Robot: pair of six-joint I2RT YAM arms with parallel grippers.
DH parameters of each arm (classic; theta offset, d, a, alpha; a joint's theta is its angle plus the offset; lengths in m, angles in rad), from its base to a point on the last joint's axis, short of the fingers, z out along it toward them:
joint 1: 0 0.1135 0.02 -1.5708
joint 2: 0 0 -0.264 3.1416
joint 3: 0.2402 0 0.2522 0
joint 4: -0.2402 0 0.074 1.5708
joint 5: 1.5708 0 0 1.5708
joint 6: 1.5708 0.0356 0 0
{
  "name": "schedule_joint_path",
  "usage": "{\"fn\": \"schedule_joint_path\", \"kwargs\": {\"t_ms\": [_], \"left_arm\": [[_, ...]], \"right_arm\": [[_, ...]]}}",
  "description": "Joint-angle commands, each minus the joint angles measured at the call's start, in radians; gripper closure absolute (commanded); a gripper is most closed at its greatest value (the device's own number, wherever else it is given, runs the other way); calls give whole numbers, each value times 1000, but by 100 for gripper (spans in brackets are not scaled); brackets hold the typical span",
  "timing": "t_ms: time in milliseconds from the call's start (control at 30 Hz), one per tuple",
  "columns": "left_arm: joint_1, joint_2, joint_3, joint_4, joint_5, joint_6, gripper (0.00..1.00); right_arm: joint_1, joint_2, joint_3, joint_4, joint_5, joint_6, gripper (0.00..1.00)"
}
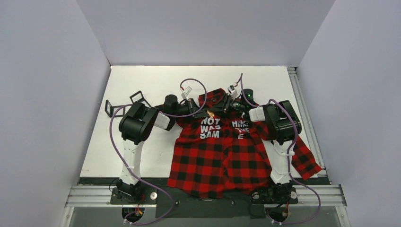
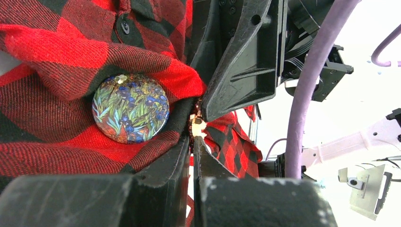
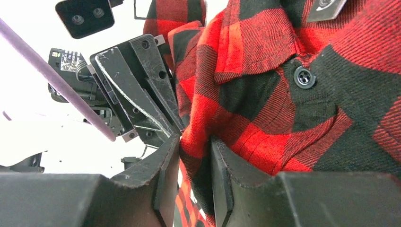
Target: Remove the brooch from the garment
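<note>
Reference: the white lettering (image 1: 210,128) on the chest of the shirt (image 1: 213,165), which lies on the table (image 1: 142,85) with its hem toward the arm bases. The brooch (image 1: 211,114) sits just beyond the lettering's left block, a small orange-gold speck short of the collar (image 1: 215,97). The left gripper (image 2: 195,135) reaches in from beyond and left of the lettering. Its fingers are closed to a thin slit, and the left wrist view shows a gold fragment right at their tips, so the brooch appears to be pinched there. The right gripper (image 3: 194,146) reaches in from beyond and right of the lettering. Its fingers stand partly apart, with a fold of shirt filling the gap between them. The two sets of tips meet almost nose to nose just beyond the lettering, and the left arm is the one on the brooch. The brooch is too small to give a long axis. Judgement: the coming move turns on this opposition. The left gripper should draw back along its own finger line, leftward of the lettering, while the right gripper anchors the cloth. A round painted badge (image 2: 130,115) lies on the shirt beside the left tips; its place relative to the lettering cannot be told.
</note>
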State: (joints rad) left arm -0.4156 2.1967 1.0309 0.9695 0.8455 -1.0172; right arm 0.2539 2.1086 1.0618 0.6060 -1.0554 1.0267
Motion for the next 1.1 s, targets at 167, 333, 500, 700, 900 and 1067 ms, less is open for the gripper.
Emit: {"fn": "schedule_joint_path", "kwargs": {"t_ms": [167,333,500,700,900,1067], "left_arm": [[1,5,8,80,8,-4,100],[4,9,6,86,7,-13,100],[1,9,9,81,8,-11,100],[1,6,12,63,9,1,100],[1,3,16,21,-1,23,100],[1,-4,15,-26,-17,54,100]], "right_arm": [[11,-36,61,-308,14,-317,77],[9,-45,65,-382,18,-388,79],[13,-49,79,-416,30,-414,82],[36,-59,115,-545,48,-530,82],[48,-84,150,-704,20,-679,71],[34,-123,155,-735,6,-709,61]]}}
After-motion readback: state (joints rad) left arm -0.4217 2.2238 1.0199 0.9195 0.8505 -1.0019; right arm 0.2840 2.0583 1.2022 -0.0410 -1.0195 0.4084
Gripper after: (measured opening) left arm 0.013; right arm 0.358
